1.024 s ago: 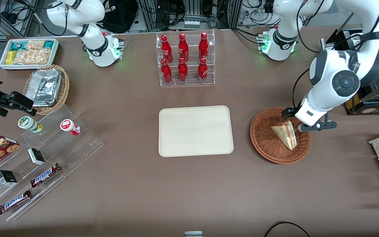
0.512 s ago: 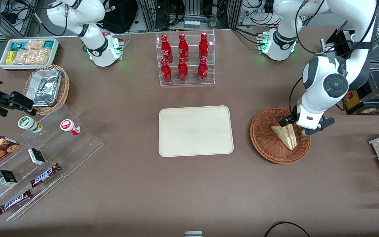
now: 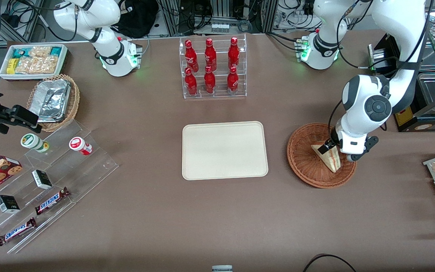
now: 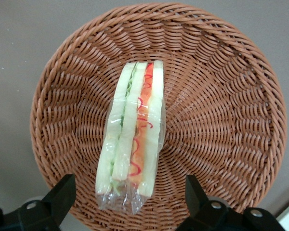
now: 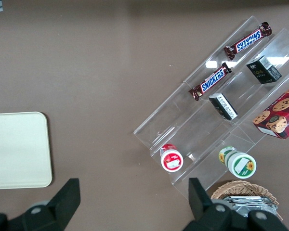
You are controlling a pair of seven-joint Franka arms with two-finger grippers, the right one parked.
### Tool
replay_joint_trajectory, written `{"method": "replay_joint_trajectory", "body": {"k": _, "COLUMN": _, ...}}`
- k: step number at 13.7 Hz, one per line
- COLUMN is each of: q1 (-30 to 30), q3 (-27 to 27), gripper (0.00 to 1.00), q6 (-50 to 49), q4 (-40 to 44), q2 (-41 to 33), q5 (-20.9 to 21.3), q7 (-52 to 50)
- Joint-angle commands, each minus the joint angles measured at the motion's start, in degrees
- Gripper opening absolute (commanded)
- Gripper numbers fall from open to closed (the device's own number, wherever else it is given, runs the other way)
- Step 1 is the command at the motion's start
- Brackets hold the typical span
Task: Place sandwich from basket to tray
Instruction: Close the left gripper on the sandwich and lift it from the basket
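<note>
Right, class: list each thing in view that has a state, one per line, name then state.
hand: open, fingers still well above the sandwich in the basket.
sandwich: wrapped, lying in the basket, not gripped.
basket: holds the sandwich.
tray: bare, flat on the table.
cola bottles: upright, capped, in a clear rack.

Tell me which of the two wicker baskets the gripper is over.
The reddish-brown basket holding the sandwich, toward the working arm's end. The open gripper is still above the sandwich there. The lighter tan basket holds foil containers.
</note>
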Motion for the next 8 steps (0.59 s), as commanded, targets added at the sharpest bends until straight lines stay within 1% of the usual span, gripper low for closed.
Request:
{"method": "replay_joint_trajectory", "body": {"k": 1, "q1": 0.65, "q3": -0.38, "gripper": 1.00, "q6": 2.19, "q4": -0.13, "q2": 1.91, "q5": 0.05, "q7": -1.11}}
{"method": "replay_joint_trajectory", "body": {"k": 3, "q1": 0.65, "q3": -0.29, "gripper": 1.00, "q6": 3.07, "q4": -0.05, "q2": 2.79, "q5": 0.14, "q7": -0.76}}
{"method": "replay_joint_trajectory", "body": {"k": 4, "q1": 0.65, "q3": -0.29, "gripper": 0.95, "q6": 3.16, "q4": -0.05, "q2": 3.23, "q5": 0.14, "q7": -0.76}}
{"method": "replay_joint_trajectory", "body": {"k": 5, "q1": 0.65, "q3": -0.29, "gripper": 0.79, "q6": 3.16, "q4": -0.05, "q2": 3.40, "q5": 0.14, "q7": -0.76}}
{"method": "replay_joint_trajectory", "body": {"k": 6, "q1": 0.65, "q3": -0.29, "gripper": 0.53, "q6": 3.16, "q4": -0.05, "q2": 3.41, "q5": 0.23, "q7": -0.59}}
{"method": "replay_joint_trajectory", "body": {"k": 7, "q1": 0.65, "q3": -0.29, "gripper": 0.29, "q6": 3.16, "q4": 0.04, "q2": 3.49, "q5": 0.31, "q7": -0.33}}
{"method": "replay_joint_trajectory", "body": {"k": 8, "q1": 0.65, "q3": -0.29, "gripper": 0.14, "q6": 3.07, "q4": 0.13, "q2": 3.49, "q5": 0.32, "q7": -0.15}}
